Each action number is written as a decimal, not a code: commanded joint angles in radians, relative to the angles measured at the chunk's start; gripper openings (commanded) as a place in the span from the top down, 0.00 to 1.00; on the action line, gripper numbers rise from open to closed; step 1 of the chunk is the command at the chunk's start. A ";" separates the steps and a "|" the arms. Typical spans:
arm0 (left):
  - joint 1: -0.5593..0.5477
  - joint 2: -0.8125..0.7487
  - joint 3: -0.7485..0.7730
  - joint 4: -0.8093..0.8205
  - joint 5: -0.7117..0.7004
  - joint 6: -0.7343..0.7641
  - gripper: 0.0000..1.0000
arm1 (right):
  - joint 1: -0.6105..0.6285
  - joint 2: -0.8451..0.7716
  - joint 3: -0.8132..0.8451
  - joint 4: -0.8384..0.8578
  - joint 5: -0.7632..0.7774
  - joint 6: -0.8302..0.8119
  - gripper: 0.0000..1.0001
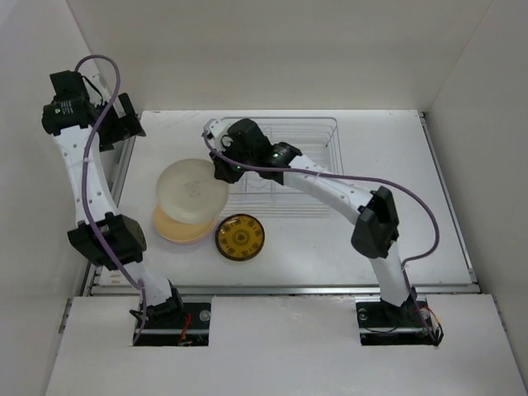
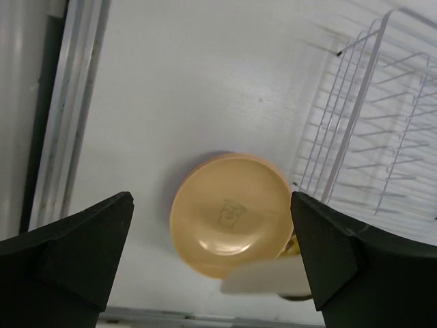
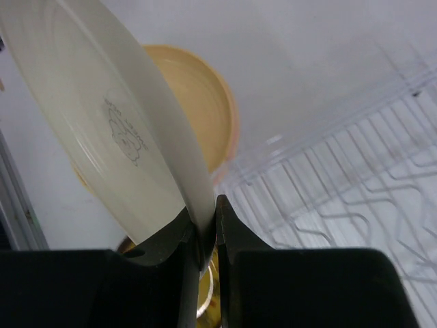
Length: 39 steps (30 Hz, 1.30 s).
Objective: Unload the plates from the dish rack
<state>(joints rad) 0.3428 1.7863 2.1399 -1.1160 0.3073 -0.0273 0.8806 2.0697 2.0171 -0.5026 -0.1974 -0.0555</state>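
White table carries the wire dish rack; by its front left corner lie a peach plate and an amber patterned plate. The right gripper pinches the rim of a cream plate, tilted above the peach one. The left gripper stands wide open, holding nothing.

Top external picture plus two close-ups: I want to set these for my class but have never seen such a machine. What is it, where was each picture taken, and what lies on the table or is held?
It is two robot arms bolted at the near edge of a table. The wide picture looks down from above; each close-up comes from a camera on one wrist. The right gripper is shut on the rim of a cream plate, tilted over a tan plate. An amber plate lies beside them, near the dish rack. The left gripper is open, holding nothing.
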 commanded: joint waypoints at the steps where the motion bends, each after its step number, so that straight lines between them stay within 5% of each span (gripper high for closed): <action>1: -0.036 -0.132 -0.104 0.011 -0.078 0.044 0.00 | 0.038 0.088 0.155 0.038 -0.030 0.146 1.00; 7: -0.036 -0.309 -0.288 0.074 -0.203 0.081 0.00 | 0.058 0.196 0.216 0.087 0.052 0.250 1.00; 16: -0.036 -0.311 -0.328 0.024 -0.185 0.079 0.00 | 0.077 0.277 0.253 0.098 0.164 0.270 1.00; 18: -0.036 -0.301 -0.319 0.015 -0.172 0.079 0.00 | 0.077 0.288 0.253 0.087 0.207 0.270 0.92; 27: -0.036 -0.292 -0.310 0.004 -0.152 0.090 0.00 | 0.097 0.288 0.233 0.078 0.089 0.197 0.88; 31: -0.036 -0.292 -0.310 -0.005 -0.152 0.099 0.00 | 0.107 0.288 0.233 0.066 0.093 0.175 0.68; 32: -0.036 -0.292 -0.310 -0.005 -0.152 0.099 0.00 | 0.107 0.288 0.233 0.065 0.107 0.175 0.56; 33: -0.036 -0.292 -0.310 -0.005 -0.152 0.099 0.00 | 0.107 0.288 0.233 0.053 0.122 0.175 0.30; 34: -0.036 -0.292 -0.310 -0.005 -0.152 0.099 0.00 | 0.107 0.288 0.242 0.043 0.150 0.165 0.23; 39: -0.036 -0.292 -0.310 0.008 -0.137 0.099 0.00 | 0.107 0.213 0.261 0.033 0.233 0.122 0.08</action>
<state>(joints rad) 0.3035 1.4975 1.8126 -1.1103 0.1513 0.0628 0.9916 2.3619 2.2265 -0.4664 -0.0391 0.1047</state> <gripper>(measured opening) 0.997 0.909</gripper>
